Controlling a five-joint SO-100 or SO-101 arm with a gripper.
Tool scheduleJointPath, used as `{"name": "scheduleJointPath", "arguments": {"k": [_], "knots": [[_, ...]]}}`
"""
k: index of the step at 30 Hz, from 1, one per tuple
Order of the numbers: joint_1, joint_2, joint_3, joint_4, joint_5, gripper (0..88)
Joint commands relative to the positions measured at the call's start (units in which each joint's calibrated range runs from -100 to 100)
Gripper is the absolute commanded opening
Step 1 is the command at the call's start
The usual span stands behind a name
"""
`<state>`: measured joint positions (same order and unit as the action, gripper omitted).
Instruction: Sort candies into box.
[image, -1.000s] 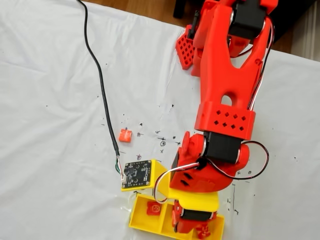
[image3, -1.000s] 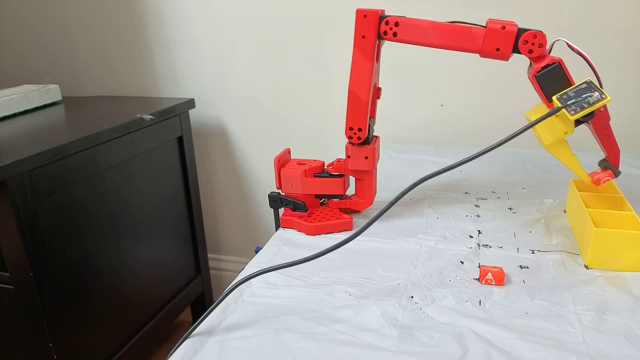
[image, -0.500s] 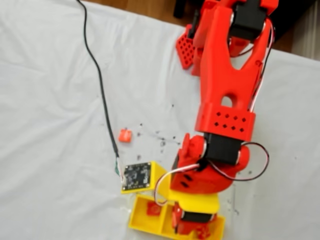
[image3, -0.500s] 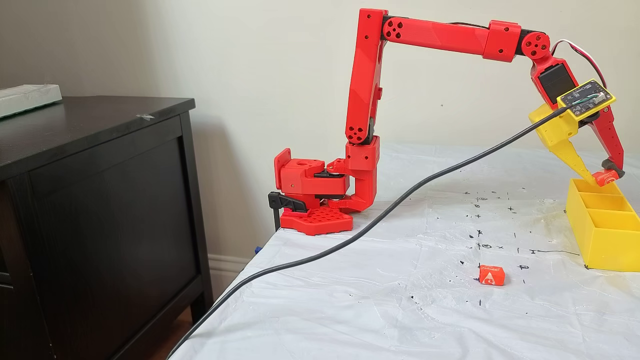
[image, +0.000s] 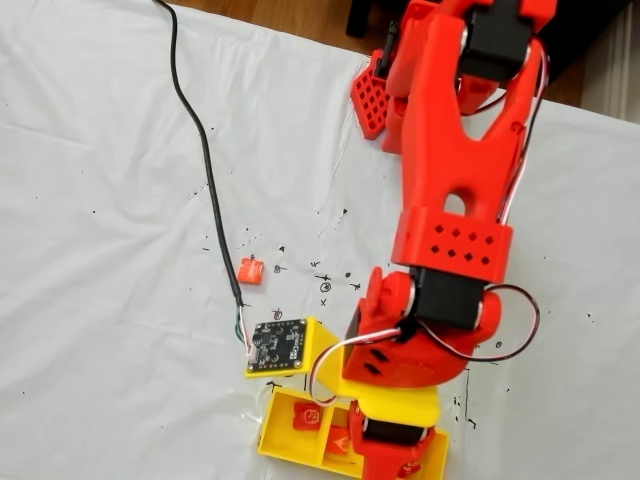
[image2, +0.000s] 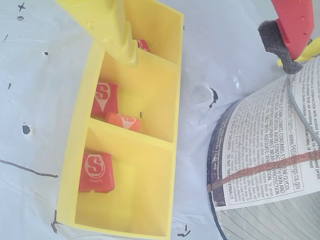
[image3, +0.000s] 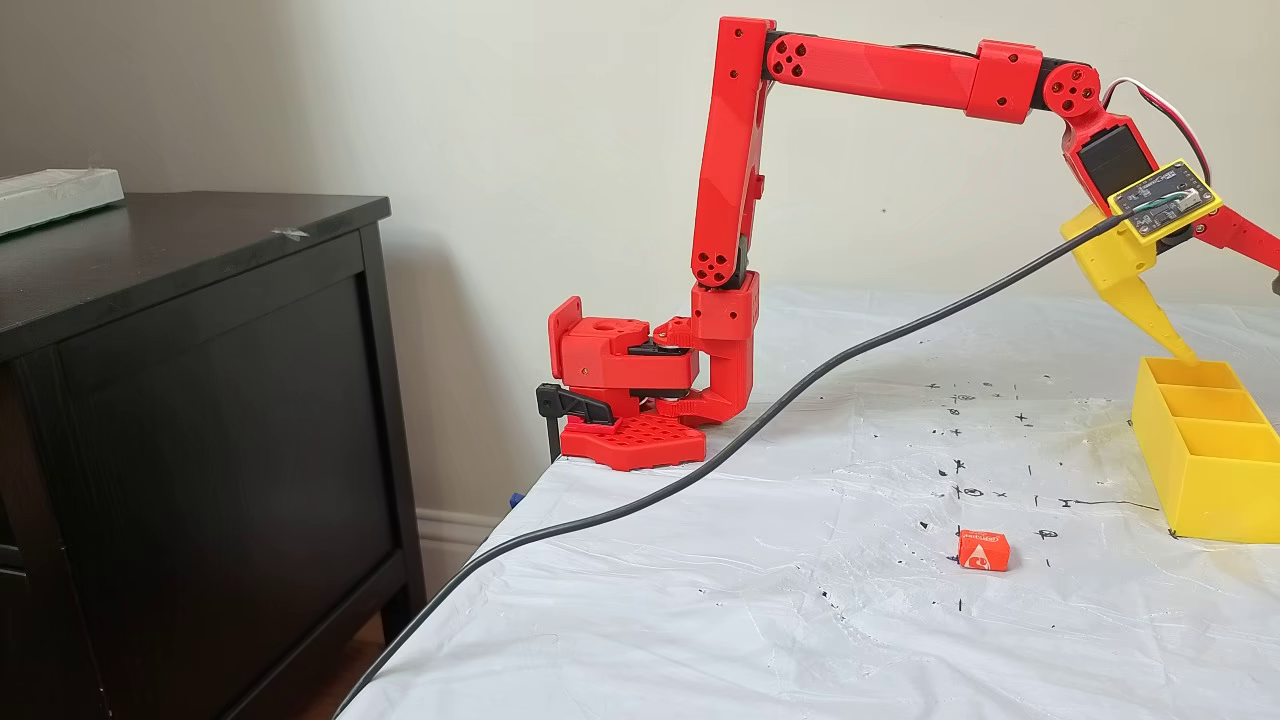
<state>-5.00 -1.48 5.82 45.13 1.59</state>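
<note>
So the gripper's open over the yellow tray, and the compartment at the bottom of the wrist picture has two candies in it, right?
Not quite. In the wrist view the bottom compartment of the yellow tray holds one candy; the middle compartment has two. The gripper is indeed open over the tray.

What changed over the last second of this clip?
The gripper opened above the box and let go of the candy it had held; the red finger swung outward. The loose candy on the table and the box stayed put.
</note>
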Motion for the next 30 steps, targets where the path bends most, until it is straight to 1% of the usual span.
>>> {"name": "scheduleJointPath", "arguments": {"k": [1, 3, 6, 8, 9, 11, 14, 19, 25, 28, 30], "knots": [[-0.5, -3.5, -5.0, 0.4, 0.0, 38.4], [-0.5, -3.8, -5.0, 0.6, 0.0, 38.2], [-0.4, -4.8, -3.7, -0.6, 0.9, 30.4], [-0.4, -5.1, -3.3, -1.8, 0.6, 25.1], [-0.3, -5.2, -3.2, -2.3, 0.6, 20.4], [-0.2, -5.4, -3.0, -3.1, 0.6, 6.1], [0.1, -5.3, -3.1, -3.2, 0.2, 4.1], [0.9, -6.3, -3.5, 0.0, 0.5, 2.8], [3.8, -11.6, 0.1, 8.0, 4.1, 2.2], [5.8, -15.1, 3.6, 7.7, 6.9, 0.5], [6.8, -17.8, 5.3, 9.3, 7.8, 0.2]]}}
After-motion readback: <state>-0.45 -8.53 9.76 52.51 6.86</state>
